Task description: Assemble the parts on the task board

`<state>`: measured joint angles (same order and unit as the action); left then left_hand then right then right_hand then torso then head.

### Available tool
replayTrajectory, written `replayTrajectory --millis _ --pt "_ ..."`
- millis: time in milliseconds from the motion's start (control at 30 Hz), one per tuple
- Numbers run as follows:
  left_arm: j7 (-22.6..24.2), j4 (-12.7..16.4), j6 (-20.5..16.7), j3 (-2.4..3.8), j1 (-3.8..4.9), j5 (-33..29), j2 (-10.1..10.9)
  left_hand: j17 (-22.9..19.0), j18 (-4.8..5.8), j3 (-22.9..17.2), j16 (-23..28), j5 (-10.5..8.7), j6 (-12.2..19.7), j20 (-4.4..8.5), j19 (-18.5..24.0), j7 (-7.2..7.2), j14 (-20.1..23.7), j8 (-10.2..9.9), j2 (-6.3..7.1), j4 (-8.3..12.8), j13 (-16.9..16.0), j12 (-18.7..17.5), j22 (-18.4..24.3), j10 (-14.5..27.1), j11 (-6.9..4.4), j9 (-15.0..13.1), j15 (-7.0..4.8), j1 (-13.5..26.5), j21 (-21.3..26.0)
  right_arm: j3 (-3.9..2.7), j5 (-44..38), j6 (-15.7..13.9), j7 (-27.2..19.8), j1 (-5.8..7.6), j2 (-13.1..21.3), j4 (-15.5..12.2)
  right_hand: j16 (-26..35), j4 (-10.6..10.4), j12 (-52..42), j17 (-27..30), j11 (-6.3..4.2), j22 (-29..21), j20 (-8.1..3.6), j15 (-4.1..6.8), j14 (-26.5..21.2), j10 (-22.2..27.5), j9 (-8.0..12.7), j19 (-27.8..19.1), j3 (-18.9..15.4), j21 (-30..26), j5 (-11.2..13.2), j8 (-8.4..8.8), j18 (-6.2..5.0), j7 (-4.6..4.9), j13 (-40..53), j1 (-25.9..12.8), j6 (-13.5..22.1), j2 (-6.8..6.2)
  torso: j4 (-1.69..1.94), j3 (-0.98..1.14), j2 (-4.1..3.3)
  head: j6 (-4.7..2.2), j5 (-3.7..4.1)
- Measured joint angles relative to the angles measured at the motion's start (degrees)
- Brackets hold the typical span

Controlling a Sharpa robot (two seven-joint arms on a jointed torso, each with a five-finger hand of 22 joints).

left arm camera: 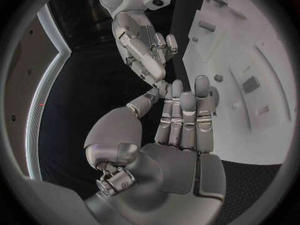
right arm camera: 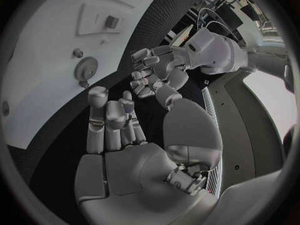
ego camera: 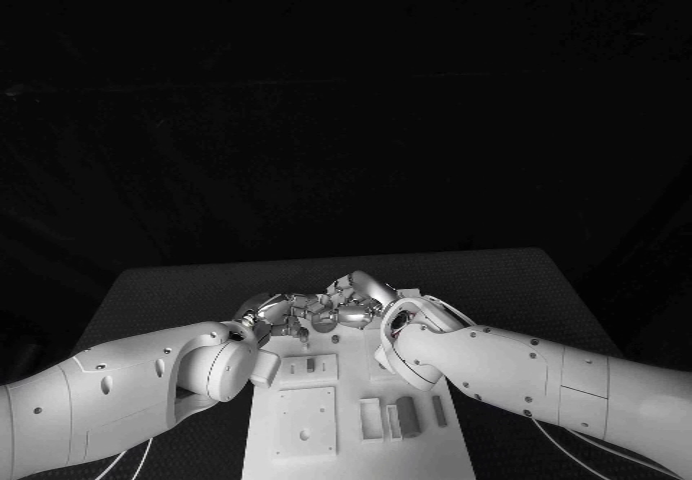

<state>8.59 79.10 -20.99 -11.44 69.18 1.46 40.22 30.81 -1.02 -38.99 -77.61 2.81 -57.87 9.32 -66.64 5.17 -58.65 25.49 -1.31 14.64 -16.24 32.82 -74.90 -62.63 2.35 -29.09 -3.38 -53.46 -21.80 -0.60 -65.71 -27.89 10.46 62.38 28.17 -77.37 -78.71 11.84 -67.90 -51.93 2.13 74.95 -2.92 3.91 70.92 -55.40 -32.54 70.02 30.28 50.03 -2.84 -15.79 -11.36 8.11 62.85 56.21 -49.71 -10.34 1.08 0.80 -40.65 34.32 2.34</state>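
Both hands meet over the far end of the white board (ego camera: 353, 440), fingertips close together. The left hand (left arm camera: 178, 130) has its fingers bent and holds nothing; the right hand (right arm camera: 122, 135) has its fingers loosely apart, also holding nothing. Small parts (ego camera: 407, 415) lie on the board's near half, well short of the hands.

The task board (ego camera: 310, 440) looks like smooth, matt white plastic. Around it, the table (ego camera: 173, 290) is rough, matt black. Both hands, left hand (left arm camera: 181, 130) and right hand (right arm camera: 119, 130), gleam like polished metal.
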Motion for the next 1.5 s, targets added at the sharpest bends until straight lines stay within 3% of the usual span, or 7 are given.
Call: replayTrajectory --millis 200,400,667,1067,1500 --pt "0.03 0.00 0.06 0.00 0.00 0.08 0.00 0.00 0.00 0.00 0.00 -0.04 0.06 -0.01 0.00 -0.05 0.01 -0.01 -0.07 0.00 0.00 0.00 -0.01 0.00 0.00 0.00 0.01 -0.07 0.00 0.04 -0.38 -0.06 0.06 -0.03 -0.25 0.01 0.00 0.17 0.00 0.00 -0.25 0.00 0.00 0.62 0.04 -0.22 -1.18 0.00 -0.17 0.00 0.00 -1.00 0.00 -0.61 0.00 0.00 -1.08 0.00 -0.02 0.02 0.00 0.05 -0.02" --pt "0.02 0.06 0.23 -0.01 0.00 0.21 -0.01 0.00 0.00 0.02 0.00 0.01 0.15 -0.02 0.00 0.04 0.02 -0.02 -0.07 -0.01 0.00 0.00 -0.04 0.00 0.00 0.00 0.01 -0.07 0.00 0.05 -0.60 -0.53 0.22 -0.14 -0.68 0.36 0.00 0.52 0.00 0.00 -1.12 0.00 -0.25 1.11 0.52 -0.72 -2.82 0.43 -0.47 0.00 0.00 -2.05 -0.01 -1.38 -0.16 0.40 -2.47 0.40 -0.02 0.04 0.00 0.13 0.01" --pt "-0.04 0.13 0.46 -0.02 -0.01 0.47 -0.05 0.01 0.00 0.21 0.00 0.01 0.16 -0.12 0.09 0.04 0.04 -0.03 -0.07 0.11 0.00 0.00 -0.03 0.00 0.00 0.03 0.02 -0.06 0.00 0.07 -1.19 -1.44 0.62 -0.23 -0.91 0.65 -0.01 1.21 0.00 0.01 -1.77 0.00 -0.45 1.94 0.95 -1.37 -4.74 0.65 -0.54 0.00 0.00 -3.18 -0.03 -1.68 -0.41 0.69 -3.90 0.69 0.01 0.03 0.00 0.23 -0.02" --pt "-0.13 0.19 0.70 -0.01 -0.01 0.92 -0.09 0.01 0.00 0.29 0.00 0.00 0.20 -0.14 0.09 0.02 0.06 -0.25 -0.09 0.03 0.00 0.00 -0.03 0.01 0.00 0.07 0.01 -0.08 0.00 0.07 -2.02 -2.23 0.91 -0.24 -1.04 0.92 -0.01 2.73 0.00 0.06 -2.45 0.00 -0.56 2.75 1.34 -2.05 -7.72 0.95 0.03 0.00 0.00 -4.52 -0.16 -2.67 -0.67 1.81 -5.49 2.92 -0.02 0.03 0.01 0.29 -0.08" --pt "-0.33 0.14 0.80 -0.01 0.01 1.16 -0.07 0.01 0.00 0.35 0.00 -0.07 0.15 -0.24 0.18 -0.18 0.29 -0.02 -0.38 0.12 0.00 0.00 -0.02 0.10 0.09 0.06 -0.04 -0.37 0.00 0.12 -2.71 -2.46 1.04 -0.26 -1.29 1.28 0.22 4.08 0.00 0.06 -2.86 0.00 -0.54 3.13 1.71 -2.46 -9.81 0.96 1.05 0.22 0.01 -4.76 -0.47 -3.10 -0.73 3.02 -5.92 4.10 -0.02 0.03 0.00 0.30 0.07"
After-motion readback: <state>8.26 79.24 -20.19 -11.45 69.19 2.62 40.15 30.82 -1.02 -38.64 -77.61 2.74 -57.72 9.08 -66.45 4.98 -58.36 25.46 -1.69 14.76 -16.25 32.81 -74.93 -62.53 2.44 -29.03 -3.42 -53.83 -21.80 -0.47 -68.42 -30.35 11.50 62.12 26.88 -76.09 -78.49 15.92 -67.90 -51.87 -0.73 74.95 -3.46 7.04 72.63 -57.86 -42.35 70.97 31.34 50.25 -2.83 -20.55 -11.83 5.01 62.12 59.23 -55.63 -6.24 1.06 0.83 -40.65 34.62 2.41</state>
